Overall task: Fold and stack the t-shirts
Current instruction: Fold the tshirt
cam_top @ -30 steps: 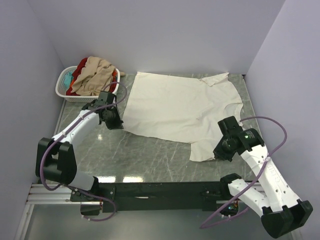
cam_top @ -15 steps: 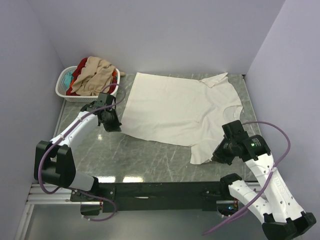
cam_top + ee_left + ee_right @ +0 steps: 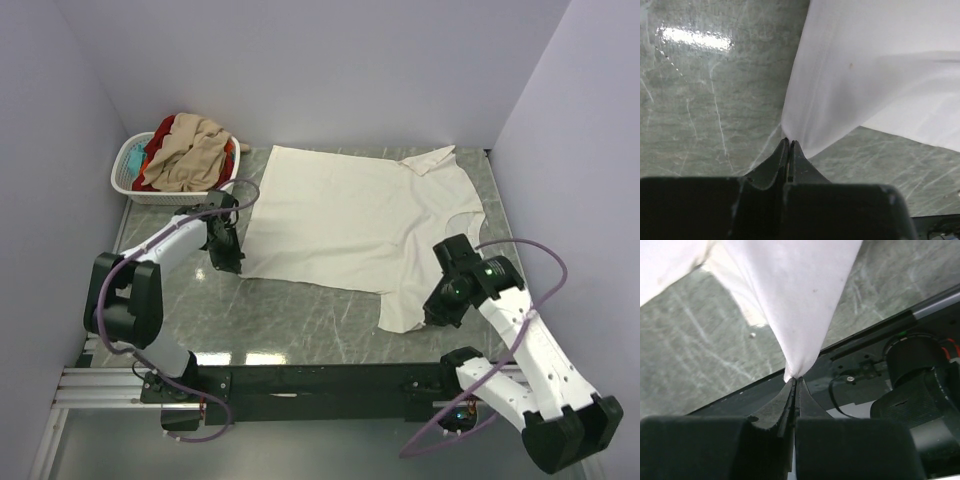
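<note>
**Large plain cream-white cloth t-shirt** (image 3: 360, 215) spread flat on the grey-green marbled tabletop (image 3: 300, 310), neckline toward your right.

- **Grip:** Your left fingers (image 3: 785, 156) are pressed fully together on the near hem corner. Your right fingers (image 3: 790, 390) are clamped the same way on the near right corner, apparently a sleeve end, which rises in a tented peak.
- **Fold:** Raise both corners evenly and draw the edge between them taut. Carry it toward the far edge so the thin, limp fabric lays down without wrinkles.
- **Surface:** The glossy stone-look top probably lets cloth slide.

Crumpled tan-beige, red and teal t-shirts (image 3: 185, 150) fill the white slotted plastic laundry basket (image 3: 150, 196), far left.
</note>
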